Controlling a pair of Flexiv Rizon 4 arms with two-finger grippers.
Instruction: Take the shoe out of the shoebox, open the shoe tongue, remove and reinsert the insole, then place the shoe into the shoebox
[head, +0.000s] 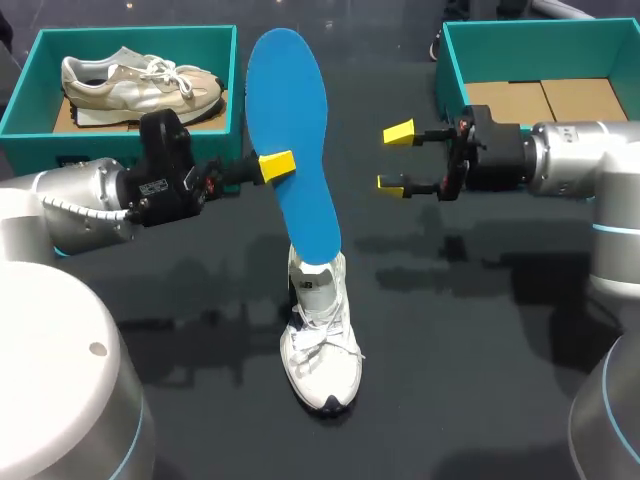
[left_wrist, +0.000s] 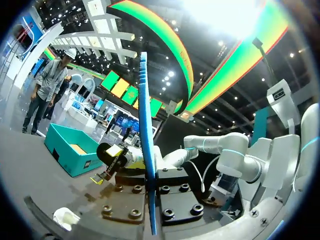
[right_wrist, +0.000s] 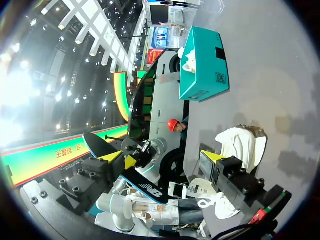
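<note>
At table centre, toward 6 o'clock, the white sneaker (head: 322, 345) lies with its toe at 6 and its heel at 12. The left gripper (head: 277, 165) is clamped on the blue insole (head: 290, 120), whose lower end hangs above the shoe's mouth, probably to guide it along the sole. The insole's long axis runs from 6 up toward 12. The right gripper (head: 397, 158), jaws apart, hovers at the insole's 3 o'clock.
</note>
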